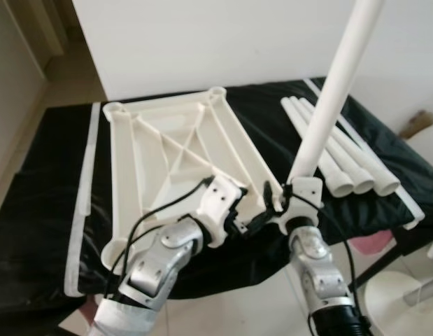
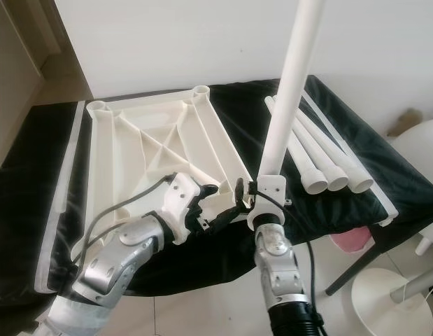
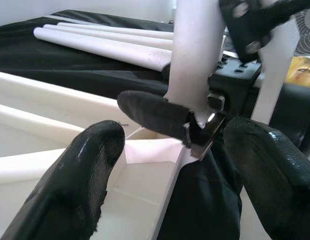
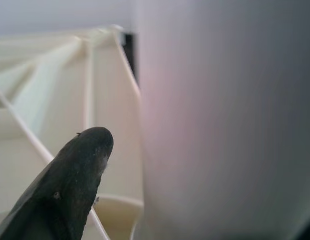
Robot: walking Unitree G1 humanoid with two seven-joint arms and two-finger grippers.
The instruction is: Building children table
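A white plastic tabletop point(image 1: 167, 147) lies upside down, ribs showing, on a black-covered surface point(image 1: 48, 210). My right gripper point(image 1: 282, 199) is open at a white leg point(image 1: 328, 105), which stands almost upright, leaning slightly right, with its lower end at the tabletop's near right corner. In the right wrist view the leg point(image 4: 225, 120) sits beside one black finger point(image 4: 69, 185). My left gripper point(image 1: 247, 217) is open just left of that corner. In the left wrist view its fingers point(image 3: 79, 185) flank the tabletop's corner point(image 3: 144, 170), close to the leg point(image 3: 195, 50).
Three more white legs point(image 1: 342, 157) lie side by side on the black cover to the right. A white strip point(image 1: 83, 203) runs along the cover's left side. A white stool base point(image 1: 401, 297) and something pink point(image 1: 373, 243) sit on the floor at the right.
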